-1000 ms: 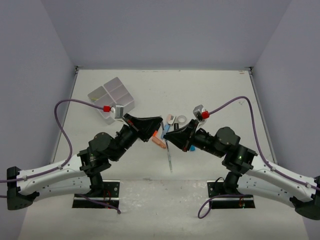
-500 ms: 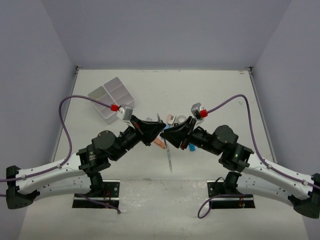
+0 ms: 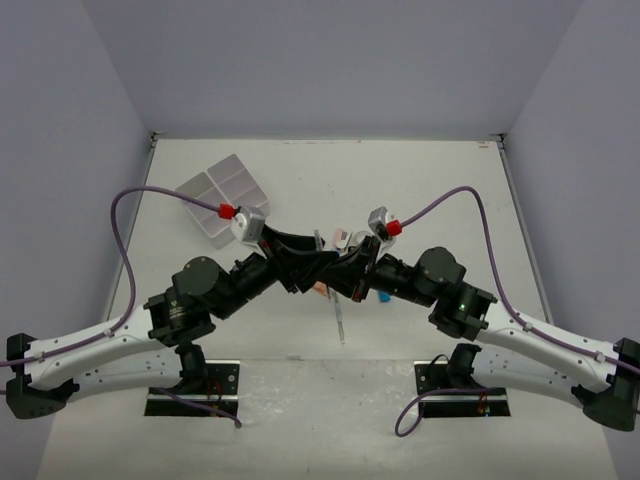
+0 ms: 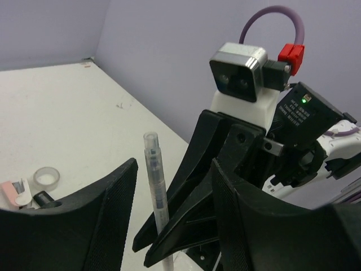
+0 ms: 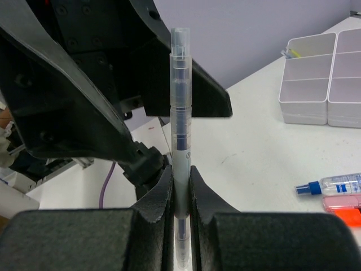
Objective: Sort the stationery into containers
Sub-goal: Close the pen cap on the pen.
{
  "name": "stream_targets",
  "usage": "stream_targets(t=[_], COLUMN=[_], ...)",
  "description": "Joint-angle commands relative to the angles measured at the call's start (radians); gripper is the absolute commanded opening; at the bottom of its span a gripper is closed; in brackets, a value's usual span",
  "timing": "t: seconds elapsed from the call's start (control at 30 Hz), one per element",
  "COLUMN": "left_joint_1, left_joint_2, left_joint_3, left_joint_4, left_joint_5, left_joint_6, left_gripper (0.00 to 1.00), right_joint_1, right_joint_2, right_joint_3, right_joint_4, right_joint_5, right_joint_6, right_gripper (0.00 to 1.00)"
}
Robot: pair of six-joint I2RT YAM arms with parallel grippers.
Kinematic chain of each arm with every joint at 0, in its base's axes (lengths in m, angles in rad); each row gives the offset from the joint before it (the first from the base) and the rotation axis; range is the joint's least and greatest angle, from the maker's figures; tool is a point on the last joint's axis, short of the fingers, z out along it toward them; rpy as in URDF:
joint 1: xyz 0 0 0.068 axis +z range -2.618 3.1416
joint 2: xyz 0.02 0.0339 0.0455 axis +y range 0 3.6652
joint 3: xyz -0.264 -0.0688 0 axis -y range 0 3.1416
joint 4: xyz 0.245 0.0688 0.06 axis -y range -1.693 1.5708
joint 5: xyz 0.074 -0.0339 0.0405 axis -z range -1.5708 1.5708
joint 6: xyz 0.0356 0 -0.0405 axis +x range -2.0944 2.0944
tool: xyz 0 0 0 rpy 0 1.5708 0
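A clear thin pen (image 5: pixel 180 113) with a dark core stands upright, and my right gripper (image 5: pixel 180 172) is shut on its lower half. My left gripper (image 4: pixel 175 169) is open around the same pen (image 4: pixel 155 180), with a gap on both sides of it. Both grippers meet above the table's middle, left gripper (image 3: pixel 318 262) against right gripper (image 3: pixel 338 268). The white four-compartment tray (image 3: pixel 204 197) sits at the far left, also in the right wrist view as the tray (image 5: pixel 309 103), with a yellow pen (image 5: pixel 290 52) in it.
Under the grippers lie a clear tape roll (image 4: pixel 44 176), a pink item (image 4: pixel 11 192), a blue-capped highlighter (image 5: pixel 333 185), a pink highlighter (image 5: pixel 341 201) and an orange one (image 5: pixel 350 213). Another thin pen (image 3: pixel 340 322) lies nearer the arm bases.
The two arms have closed in on each other at the table's middle. My left jaws have opened off the upright pen, and my right jaws now clamp it.
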Motion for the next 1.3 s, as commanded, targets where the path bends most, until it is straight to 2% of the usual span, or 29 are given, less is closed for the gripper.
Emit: stream_targets(t=[0.0, 0.3, 0.43, 0.6, 0.67, 0.73, 0.93, 1.07, 1.27], left_joint_1=[-0.003, -0.003, -0.003, -0.003, -0.003, -0.004, -0.004, -0.039, -0.116], left_joint_2=[-0.009, 0.013, 0.017, 0.029, 0.037, 0.043, 0.053, 0.067, 0.072], left_joint_3=[0.078, 0.147, 0.133, 0.119, 0.116, 0.109, 0.056, -0.041, -0.192], left_joint_4=[-0.035, -0.102, -0.108, -0.108, -0.108, -0.105, -0.095, -0.044, 0.070], left_joint_5=[-0.049, -0.106, -0.104, -0.090, -0.076, -0.052, -0.001, 0.039, 0.046], left_joint_6=[0.056, 0.084, 0.070, 0.052, 0.047, 0.037, -0.052, -0.112, -0.193], left_gripper=[0.57, 0.47, 0.29, 0.19, 0.07, 0.00, 0.00, 0.00, 0.00], right_joint_1=[0.001, 0.001, 0.000, 0.000, 0.000, 0.001, -0.001, -0.015, -0.090], right_joint_2=[0.013, 0.009, 0.002, -0.007, -0.006, -0.003, 0.017, 0.088, 0.210], right_joint_3=[0.046, 0.054, 0.063, 0.079, 0.094, 0.106, 0.203, 0.400, 0.681], right_joint_4=[0.001, -0.006, -0.012, -0.026, -0.035, -0.042, -0.073, -0.132, -0.217], right_joint_5=[-0.029, -0.054, -0.052, -0.053, -0.055, -0.045, 0.064, 0.120, 0.073], right_joint_6=[-0.027, -0.039, -0.045, -0.060, -0.068, -0.079, -0.120, -0.194, -0.210], right_gripper=[0.00, 0.00, 0.00, 0.00, 0.00, 0.00, 0.00, 0.00, 0.00])
